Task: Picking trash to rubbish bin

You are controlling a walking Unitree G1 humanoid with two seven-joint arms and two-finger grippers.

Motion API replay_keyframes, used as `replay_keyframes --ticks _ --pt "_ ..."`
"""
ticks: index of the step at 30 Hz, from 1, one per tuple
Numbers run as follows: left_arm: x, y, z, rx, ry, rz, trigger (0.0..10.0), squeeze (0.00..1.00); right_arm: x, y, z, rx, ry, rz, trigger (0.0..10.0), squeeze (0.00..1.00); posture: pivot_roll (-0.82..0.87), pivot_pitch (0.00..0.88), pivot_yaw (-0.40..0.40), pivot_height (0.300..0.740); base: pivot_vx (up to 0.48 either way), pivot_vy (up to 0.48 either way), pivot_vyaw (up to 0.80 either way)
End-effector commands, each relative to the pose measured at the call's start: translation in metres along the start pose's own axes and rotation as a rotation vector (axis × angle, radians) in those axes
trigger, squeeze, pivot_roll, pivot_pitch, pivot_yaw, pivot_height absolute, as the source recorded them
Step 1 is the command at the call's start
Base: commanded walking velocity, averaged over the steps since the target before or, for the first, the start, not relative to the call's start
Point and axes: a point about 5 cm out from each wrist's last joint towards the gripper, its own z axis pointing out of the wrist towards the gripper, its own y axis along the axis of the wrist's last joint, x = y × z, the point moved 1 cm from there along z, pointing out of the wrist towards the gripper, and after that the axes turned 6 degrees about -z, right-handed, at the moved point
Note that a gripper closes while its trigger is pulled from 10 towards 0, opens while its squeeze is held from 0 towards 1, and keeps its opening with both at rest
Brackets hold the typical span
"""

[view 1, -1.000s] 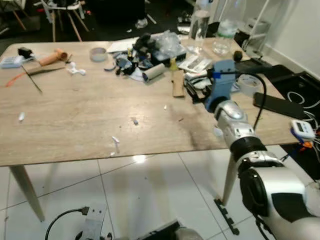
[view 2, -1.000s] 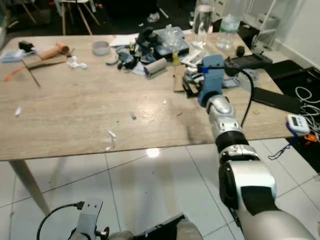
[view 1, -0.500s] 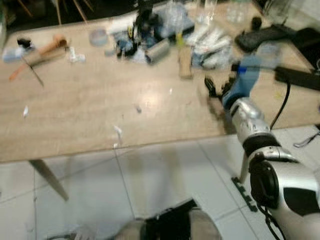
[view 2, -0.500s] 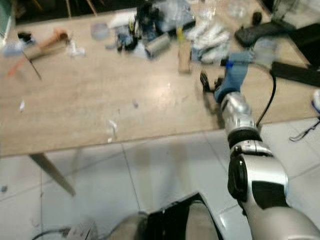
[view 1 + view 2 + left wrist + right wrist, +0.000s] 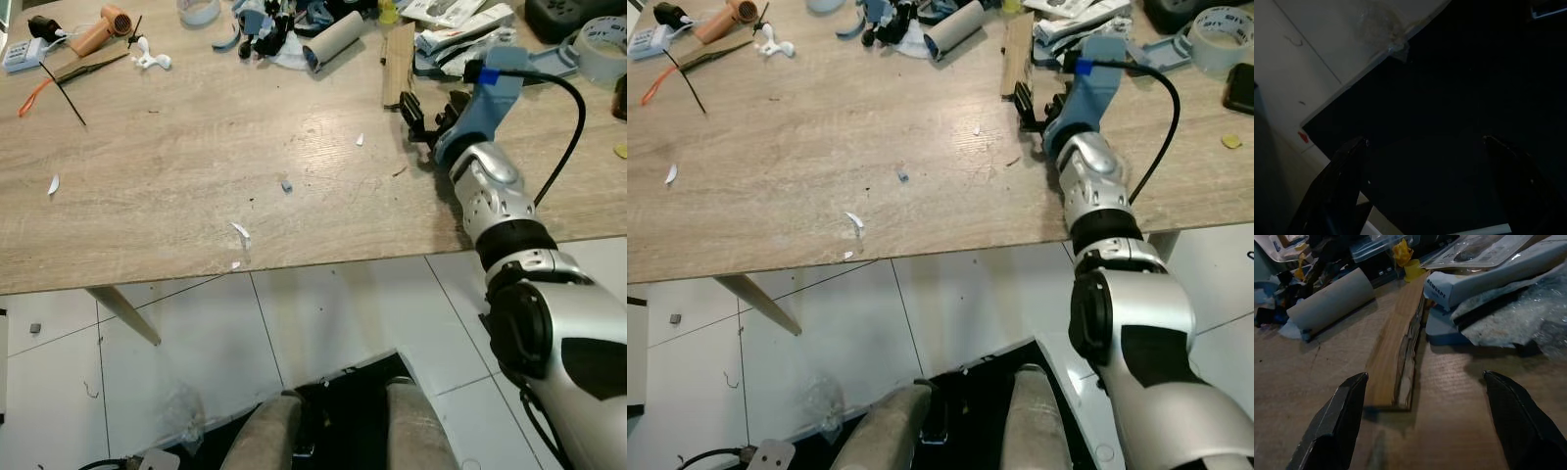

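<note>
Lying lengthwise away from the robot, wood strip faces right gripper.

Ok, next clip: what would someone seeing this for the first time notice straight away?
The silver right arm reaching over the wooden table, its right gripper with jaws open just short of a flat wooden block. Behind that, clutter crowds the table's far edge: a cardboard tube, packaging and a roll of tape. Small white scraps dot the bare near side.
</note>
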Motion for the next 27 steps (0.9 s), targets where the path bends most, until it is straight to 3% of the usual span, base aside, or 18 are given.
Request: replay_keyframes --ticks 1,10,11,27 --pt "0.007 -0.017 -0.009 0.05 0.001 0.027 10.0 0.0 0.007 -0.005 0.002 0.049 0.008 0.027 10.0 0.0 0.08 0.396 0.207 0.74 0.0 0.0 0.0" --pt "0.004 -0.024 -0.012 0.063 -0.018 0.042 10.0 0.0 0.016 0.017 0.014 0.061 0.04 0.033 10.0 0.0 0.07 0.401 0.206 0.74 0.0 0.0 0.0" --pt "0.004 -0.025 -0.013 0.063 -0.019 0.042 10.0 0.0 0.017 0.019 0.015 0.072 0.039 0.03 0.0 0.0 0.07 0.404 0.205 0.74 0.0 0.0 0.0" --pt "0.001 -0.021 -0.01 0.053 -0.018 0.029 10.0 0.0 0.016 0.025 0.019 0.211 -0.007 0.043 0.0 0.0 0.05 0.379 0.186 0.74 0.0 0.0 0.0"
